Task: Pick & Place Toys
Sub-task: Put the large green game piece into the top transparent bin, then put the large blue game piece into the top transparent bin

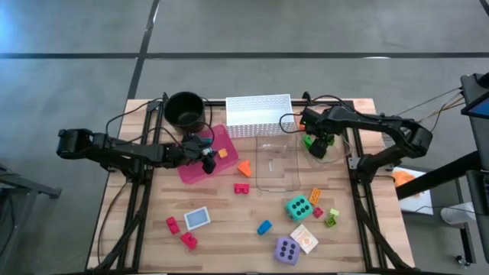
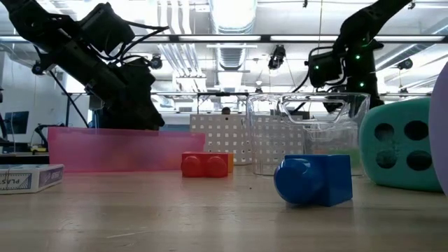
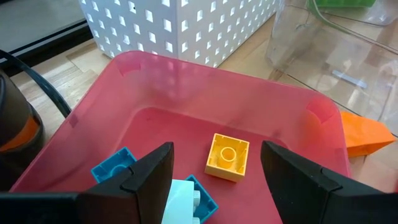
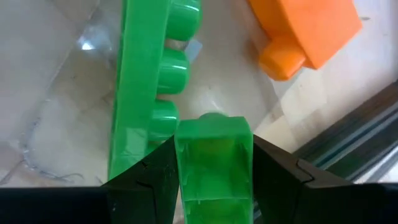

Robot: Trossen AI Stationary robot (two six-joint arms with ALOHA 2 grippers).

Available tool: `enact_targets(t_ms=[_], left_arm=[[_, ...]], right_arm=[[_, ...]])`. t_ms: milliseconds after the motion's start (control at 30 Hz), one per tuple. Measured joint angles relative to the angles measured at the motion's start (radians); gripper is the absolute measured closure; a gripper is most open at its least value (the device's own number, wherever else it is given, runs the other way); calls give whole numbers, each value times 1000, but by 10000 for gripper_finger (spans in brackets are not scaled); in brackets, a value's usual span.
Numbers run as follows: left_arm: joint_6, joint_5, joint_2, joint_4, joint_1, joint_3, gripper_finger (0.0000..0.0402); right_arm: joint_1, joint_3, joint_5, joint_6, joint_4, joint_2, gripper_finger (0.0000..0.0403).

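Observation:
My right gripper (image 1: 317,143) hangs at the table's far right, shut on a green brick (image 4: 214,165). Below it a long green brick (image 4: 146,93) and an orange brick (image 4: 305,31) lie on clear plastic. My left gripper (image 3: 217,149) stands open over the pink tray (image 1: 200,164), above a yellow brick (image 3: 227,155) and blue bricks (image 3: 115,168) on the tray's floor. More toys rest on the table: a teal die (image 1: 298,206), a purple die (image 1: 286,250), a blue brick (image 1: 264,227), red bricks (image 1: 189,241) and cards (image 1: 197,218). My right gripper pinches the green brick by two opposite sides (image 4: 186,171) between its two fingers. The fingers come steeply from above, pointing down. The brick is lifted clear, above the long green brick and the clear plastic.
A white perforated basket (image 1: 258,114) and a black round pot (image 1: 185,108) stand at the far edge. A clear rectangular box (image 1: 276,164) sits mid-table between the arms. An orange brick (image 1: 244,166) and a red one (image 1: 241,188) lie beside it.

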Motion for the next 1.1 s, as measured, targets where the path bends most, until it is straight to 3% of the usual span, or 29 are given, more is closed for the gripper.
enact_targets(t_ms=[400,667,900,1100], left_arm=[[0,0,0,0,0,0,156],[0,0,0,0,0,0,156],[0,0,0,0,0,0,156],[0,0,0,0,0,0,156]], right_arm=[[2,5,11,-33,-1,-100,150],[7,13,-10,-3,-6,-264,133],[61,63,-181,26,1,-425,133],[235,93,-333,75,60,-503,133]])
